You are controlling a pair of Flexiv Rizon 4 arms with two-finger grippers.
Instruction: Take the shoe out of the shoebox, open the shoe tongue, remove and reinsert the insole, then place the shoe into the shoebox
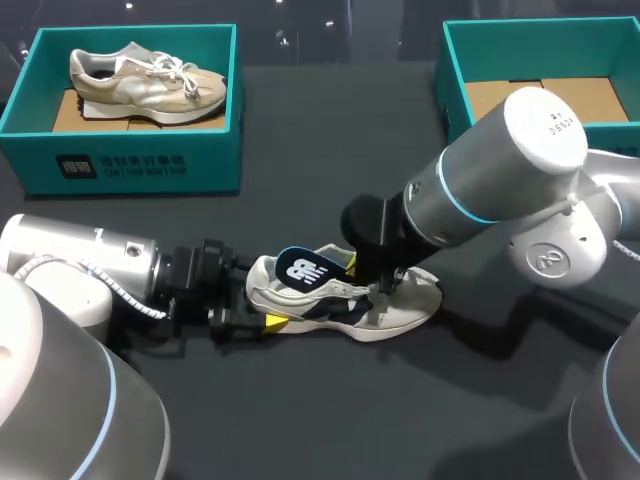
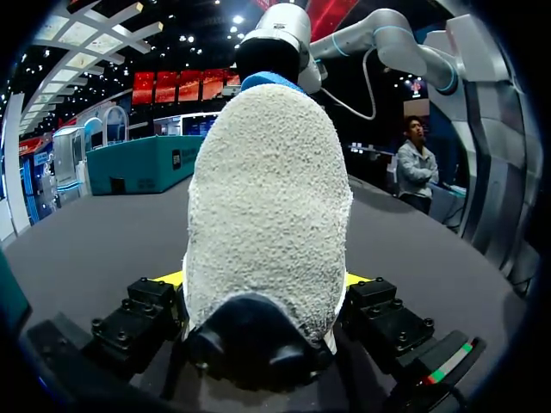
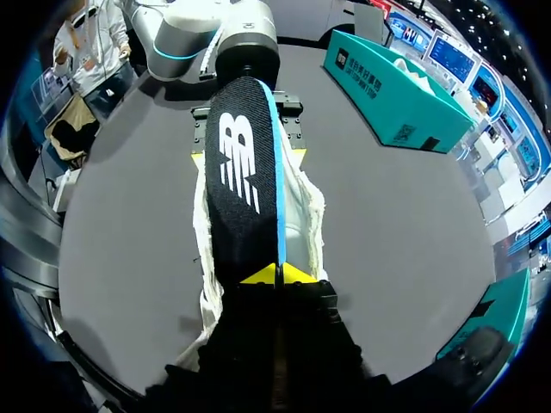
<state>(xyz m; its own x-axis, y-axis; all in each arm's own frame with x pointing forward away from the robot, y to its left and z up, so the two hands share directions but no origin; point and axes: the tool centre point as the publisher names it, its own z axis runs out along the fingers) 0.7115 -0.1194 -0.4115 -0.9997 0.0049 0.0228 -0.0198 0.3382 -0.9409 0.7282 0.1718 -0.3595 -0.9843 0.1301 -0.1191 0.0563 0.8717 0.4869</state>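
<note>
A white and navy shoe (image 1: 345, 300) stands upright on the dark table, heel toward my left arm. My left gripper (image 1: 262, 318) has its fingers wide apart, one on each side of the heel (image 2: 267, 198), pressing on it. A dark blue insole (image 1: 305, 268) with a white logo stands partly out of the shoe's opening. My right gripper (image 1: 375, 285) comes in over the toe end and is shut on the insole's front edge (image 3: 245, 249), its yellow tips (image 3: 258, 275) pinched together. The white lining (image 3: 303, 224) shows beside the insole.
A teal shoebox (image 1: 140, 150) at the back left holds a beige shoe (image 1: 150, 82). A second teal shoebox (image 1: 455, 85) with a cardboard floor stands at the back right, behind my right arm.
</note>
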